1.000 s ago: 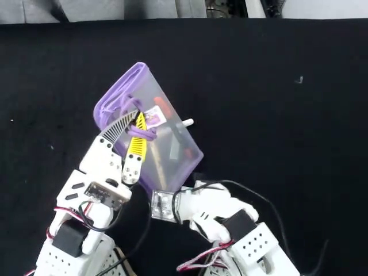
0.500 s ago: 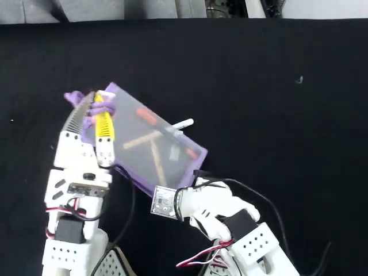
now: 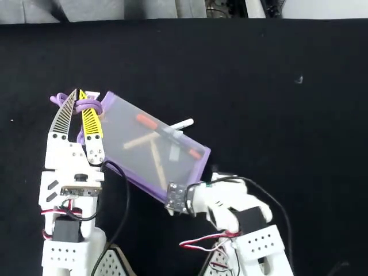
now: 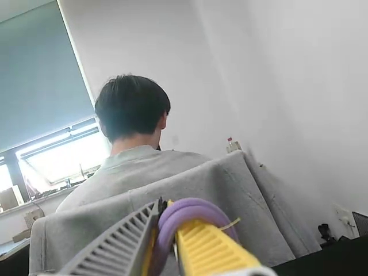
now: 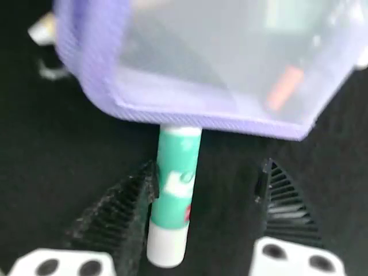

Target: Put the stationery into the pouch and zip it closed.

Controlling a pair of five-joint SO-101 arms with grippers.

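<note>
The clear, purple-edged pouch has swung down from a raised tilt and now hangs at a slant over the black table, toward its left edge. The left gripper dragged it there, fingers pinching the purple strap. The right gripper has shifted aside, fingers spread astride a green glue stick at the pouch's near edge. A white pen lies at the far edge. Both seem to be outside the pouch, so filling looks unfinished. The stick's label is unreadable.

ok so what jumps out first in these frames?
A translucent pouch with purple trim slants across the black table, stationery visible inside. The left gripper is shut on its purple strap at the left end; the right gripper stands open by the near corner, a green-and-white tube between its fingers.
</note>
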